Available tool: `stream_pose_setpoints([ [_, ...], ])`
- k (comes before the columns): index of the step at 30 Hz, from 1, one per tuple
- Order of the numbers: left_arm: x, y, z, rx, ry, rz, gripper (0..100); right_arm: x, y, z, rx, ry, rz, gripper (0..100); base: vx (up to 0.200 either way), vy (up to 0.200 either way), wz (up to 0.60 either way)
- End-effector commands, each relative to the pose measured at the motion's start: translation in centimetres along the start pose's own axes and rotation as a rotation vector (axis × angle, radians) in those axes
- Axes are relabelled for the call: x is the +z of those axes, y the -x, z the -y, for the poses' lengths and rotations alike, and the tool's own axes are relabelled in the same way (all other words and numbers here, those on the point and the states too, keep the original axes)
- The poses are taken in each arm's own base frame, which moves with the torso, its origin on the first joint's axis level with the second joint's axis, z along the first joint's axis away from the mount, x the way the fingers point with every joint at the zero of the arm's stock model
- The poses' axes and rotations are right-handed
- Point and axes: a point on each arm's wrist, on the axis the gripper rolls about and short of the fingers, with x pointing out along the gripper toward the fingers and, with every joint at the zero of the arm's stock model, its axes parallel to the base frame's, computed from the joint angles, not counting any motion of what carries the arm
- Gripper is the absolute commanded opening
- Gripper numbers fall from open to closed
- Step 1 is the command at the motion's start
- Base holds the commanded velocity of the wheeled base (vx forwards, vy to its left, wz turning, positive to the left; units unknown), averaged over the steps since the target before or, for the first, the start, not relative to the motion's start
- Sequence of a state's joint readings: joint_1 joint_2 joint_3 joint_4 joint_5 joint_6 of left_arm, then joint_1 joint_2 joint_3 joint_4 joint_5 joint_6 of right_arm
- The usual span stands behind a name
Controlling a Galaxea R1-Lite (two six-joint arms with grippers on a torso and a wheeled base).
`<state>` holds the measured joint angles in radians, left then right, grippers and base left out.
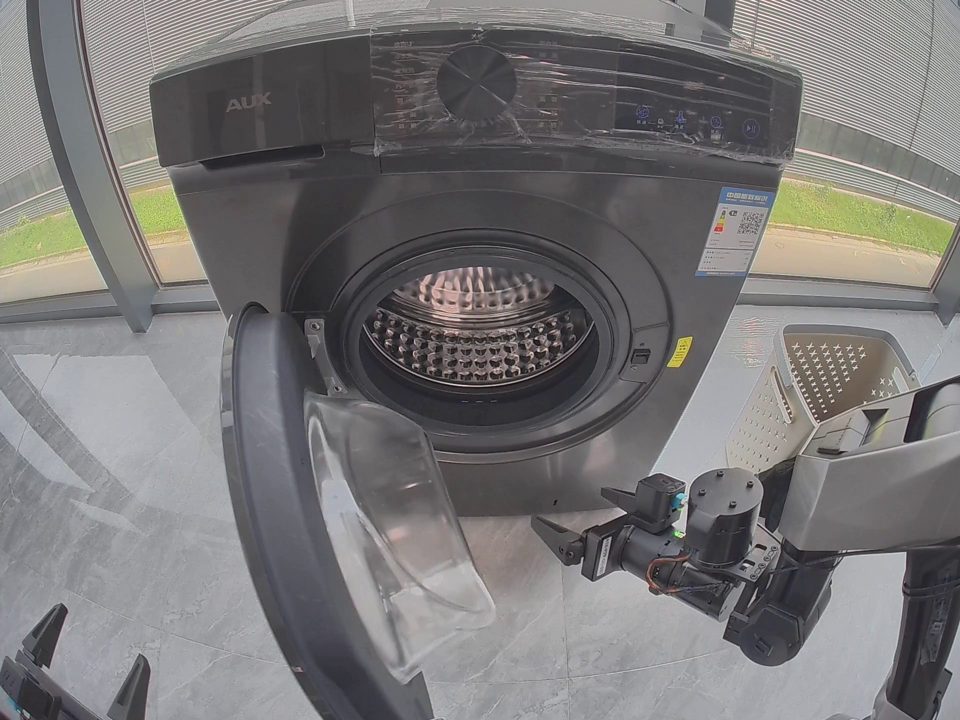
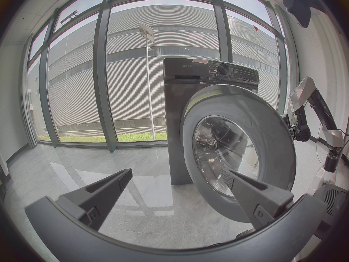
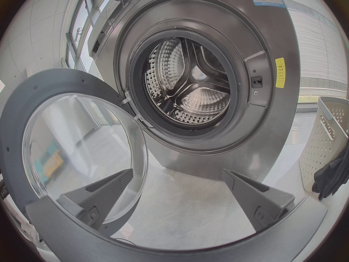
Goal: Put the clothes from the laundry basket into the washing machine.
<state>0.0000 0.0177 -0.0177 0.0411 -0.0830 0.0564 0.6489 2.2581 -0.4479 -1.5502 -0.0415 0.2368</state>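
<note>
- Right claw [image 1: 570, 510]: spread wide, holding nothing, with the washing machine [image 1: 480, 252] drum open just ahead of it.
- Laundry basket [image 1: 820, 382]: on the floor to that claw's right, a dark garment [image 3: 332, 175] hanging against its wall.
- Left claw [image 1: 90, 652]: also wide, with the open door [image 1: 300, 512] to its right.

Bright daylight comes in through the tall windows [image 1: 870, 62] on the far side of the washing machine [image 1: 250, 242], so its dark front stands in softer light, and the glossy floor [image 1: 110, 432] mirrors the window frames in pale streaks. Glare sits on the plastic film [image 1: 560, 52] over the control panel [image 1: 690, 117], on the ribbed steel drum [image 1: 475, 327] and on the open door's glass bowl [image 1: 390, 522]. Straight lines bow outward toward the edges in every view, and both wrist views darken to black at their corners.
</note>
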Motion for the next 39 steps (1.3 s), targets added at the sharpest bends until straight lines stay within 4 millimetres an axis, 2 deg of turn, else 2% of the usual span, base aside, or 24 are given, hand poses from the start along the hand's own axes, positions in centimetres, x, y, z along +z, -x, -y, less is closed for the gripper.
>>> stream_pose_setpoints([
  [1,-0.5,0.0,0.0,0.0,0.0,0.0,100,0.5,-0.2,-0.1,0.005,-0.001,0.02,100,-0.2,0.0,0.0],
  [8,-0.5,0.0,0.0,0.0,0.0,0.0,100,1.3,-1.7,-0.8,0.067,0.01,0.062,100,-0.2,0.0,0.0],
  [14,-0.5,0.0,0.0,0.0,0.0,0.0,100,0.7,-3.5,-1.2,0.08,0.019,0.048,100,0.0,0.0,0.0],
  [22,-0.5,0.0,0.0,0.0,0.0,0.0,100,0.3,-3.9,-4.2,0.158,0.038,0.035,100,0.0,0.0,0.0],
  [39,-0.5,0.0,0.0,0.0,0.0,0.0,100,-1.0,-4.1,-7.5,0.248,0.054,0.025,100,0.0,0.0,0.0],
])
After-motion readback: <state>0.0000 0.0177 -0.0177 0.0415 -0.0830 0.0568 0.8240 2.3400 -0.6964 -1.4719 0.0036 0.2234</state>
